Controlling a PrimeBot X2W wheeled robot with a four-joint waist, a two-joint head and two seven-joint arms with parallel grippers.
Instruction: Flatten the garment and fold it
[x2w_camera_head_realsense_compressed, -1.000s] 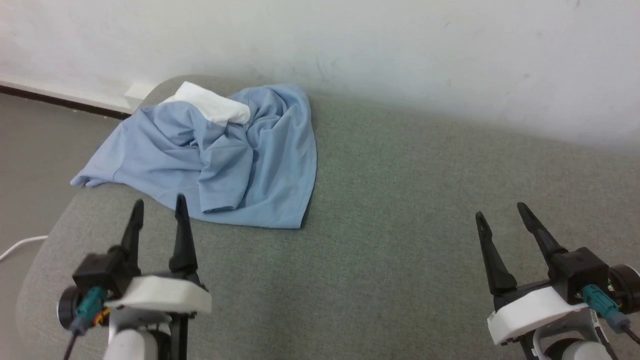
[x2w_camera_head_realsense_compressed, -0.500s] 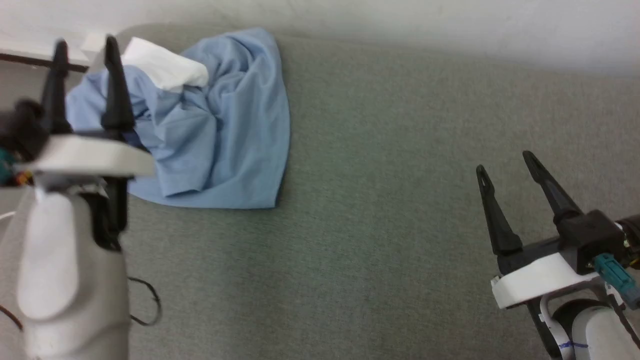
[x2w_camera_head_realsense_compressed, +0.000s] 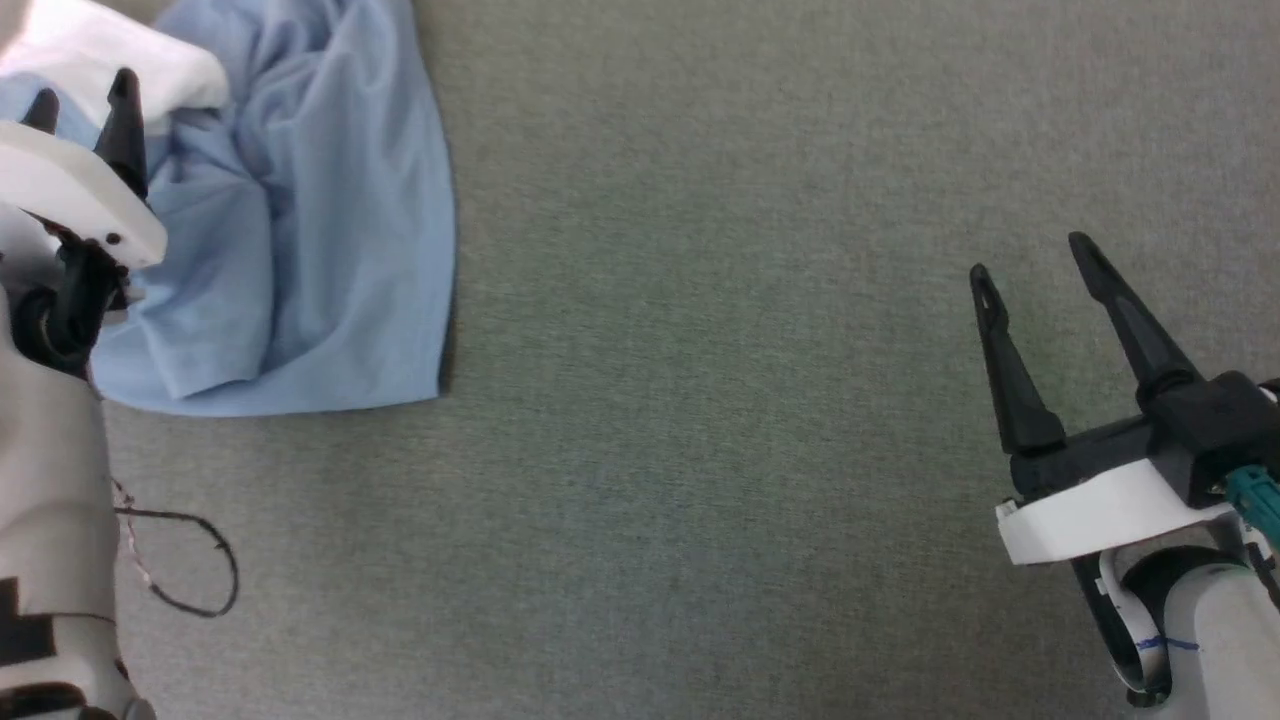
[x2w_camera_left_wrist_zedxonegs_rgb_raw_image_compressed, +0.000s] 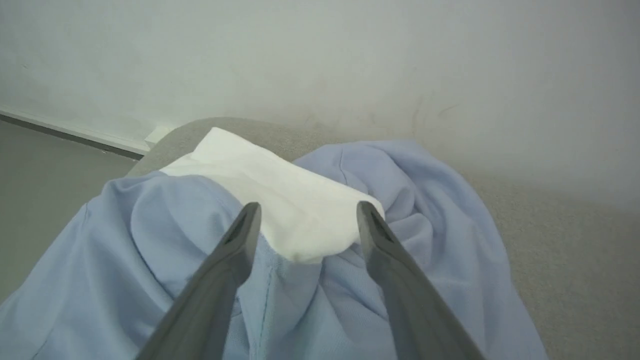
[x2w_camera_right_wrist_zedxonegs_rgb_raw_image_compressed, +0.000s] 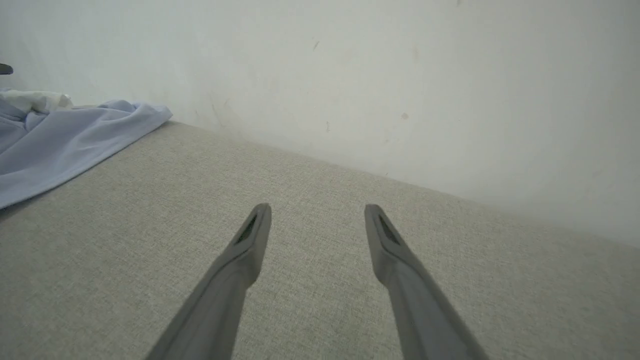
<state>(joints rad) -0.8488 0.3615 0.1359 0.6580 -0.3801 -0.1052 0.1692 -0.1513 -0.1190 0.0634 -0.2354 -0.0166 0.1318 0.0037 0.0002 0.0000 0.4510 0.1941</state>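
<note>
**Hovering over the crumpled garment, jaws wide**

The light blue garment is seen lying crumpled at the far left corner of the grey fabric surface, close to the white wall. A white part of it is bunched on top of the heap. The left gripper is held over the garment with its fingers spread wide, and the near end of the white part is framed between them. Nothing is gripped, and whether cloth is touched cannot be told. The right gripper is held well apart to the right, over bare surface, equally wide and empty. A dark cable loop is seen beside the left forearm.
</note>
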